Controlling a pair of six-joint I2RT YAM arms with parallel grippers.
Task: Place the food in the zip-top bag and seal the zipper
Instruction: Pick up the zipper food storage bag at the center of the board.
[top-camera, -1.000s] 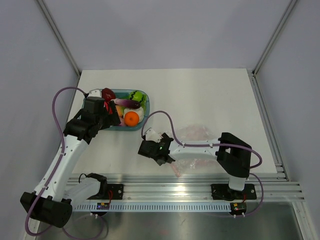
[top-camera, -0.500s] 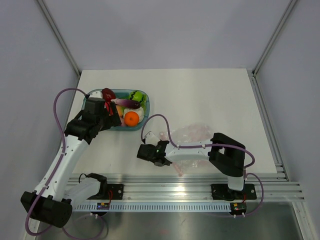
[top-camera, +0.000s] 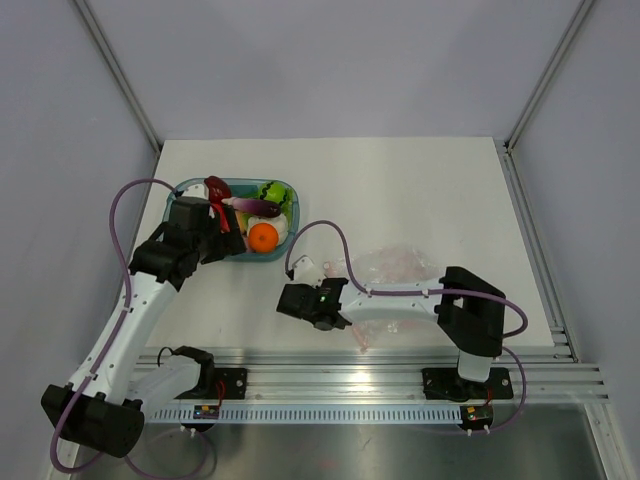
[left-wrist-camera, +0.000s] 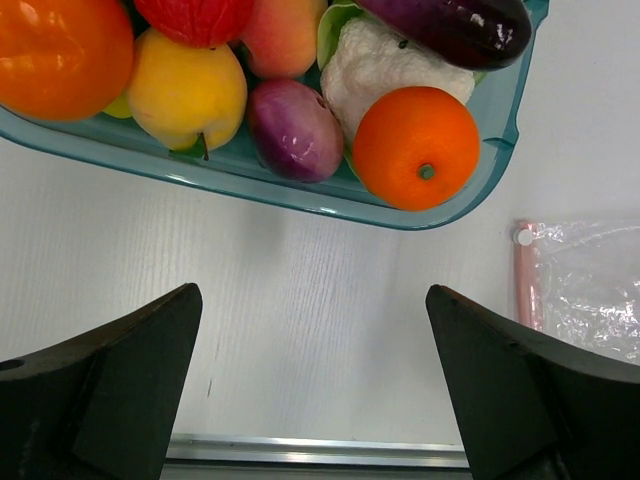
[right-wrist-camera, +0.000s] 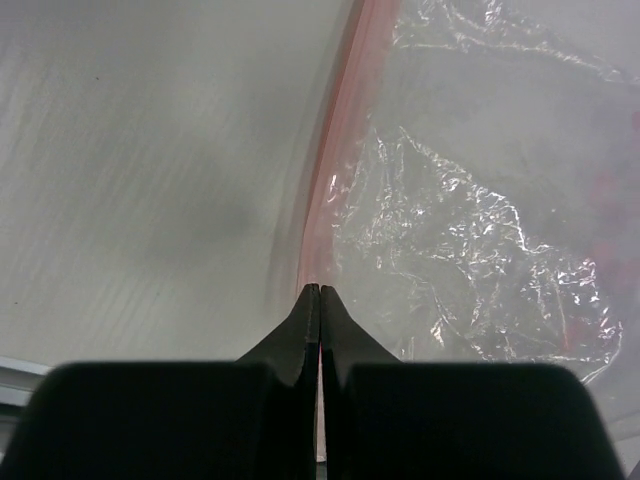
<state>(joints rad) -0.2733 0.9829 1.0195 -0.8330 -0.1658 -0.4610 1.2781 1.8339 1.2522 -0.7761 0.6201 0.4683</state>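
Jaws tight on zipper (right-wrist-camera: 335, 180), right gripper (right-wrist-camera: 319, 288)

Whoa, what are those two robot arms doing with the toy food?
They are packing toy food into a clear bag, and it has barely begun. The right gripper is shut on the bag's pink-red zipper, by the look of it pinching that edge. The left gripper hangs open just in front of the teal tray. All the toy food, like the orange, lies in the tray; none is in the bag.
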